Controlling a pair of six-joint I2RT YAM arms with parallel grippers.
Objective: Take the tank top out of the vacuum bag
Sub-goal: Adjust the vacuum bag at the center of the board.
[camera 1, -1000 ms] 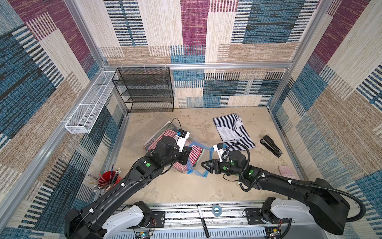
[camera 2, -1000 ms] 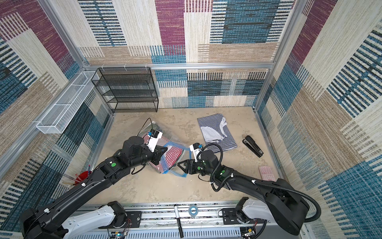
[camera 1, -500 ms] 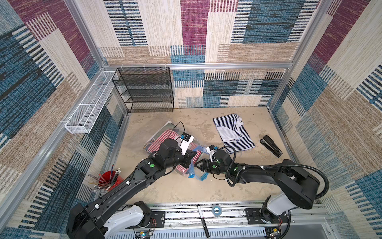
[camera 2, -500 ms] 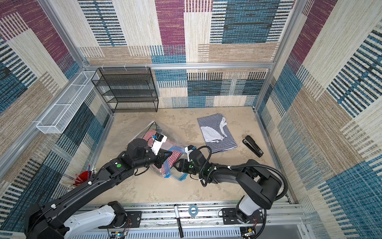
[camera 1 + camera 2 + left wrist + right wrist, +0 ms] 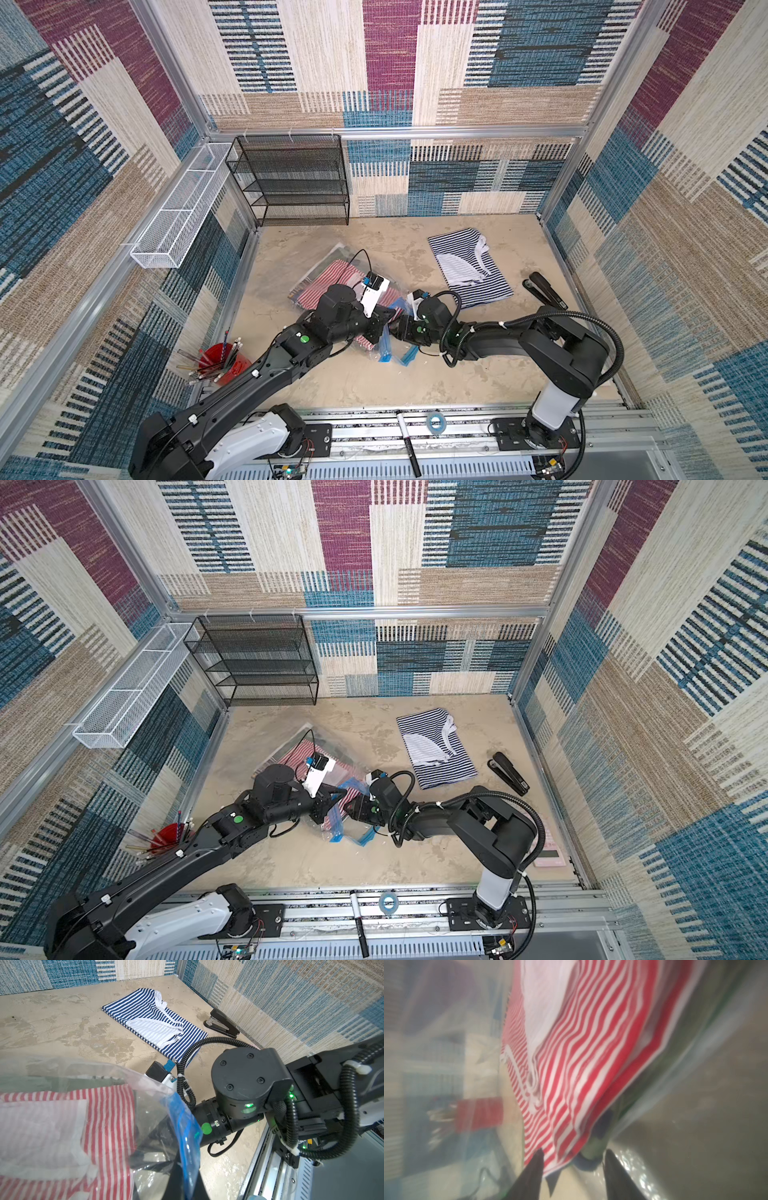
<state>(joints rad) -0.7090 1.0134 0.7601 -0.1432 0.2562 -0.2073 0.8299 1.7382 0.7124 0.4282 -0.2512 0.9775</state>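
Right gripper [image 5: 574,1151], jaws part-open inside vacuum bag [image 5: 145,1084], straddled tank top [image 5: 591,1064] hem; left gripper [image 5: 187,1184] clamped zip edge. Fabric judged soft, light: pinch hem.

The right pincer [image 5: 574,1154] pokes into the clear vacuum bag [image 5: 685,1076]. Its two dark tips stand apart. The edge of the red and white striped tank top [image 5: 581,1053] comes down between them. A red cup [image 5: 479,1113] shows blurry through the plastic.
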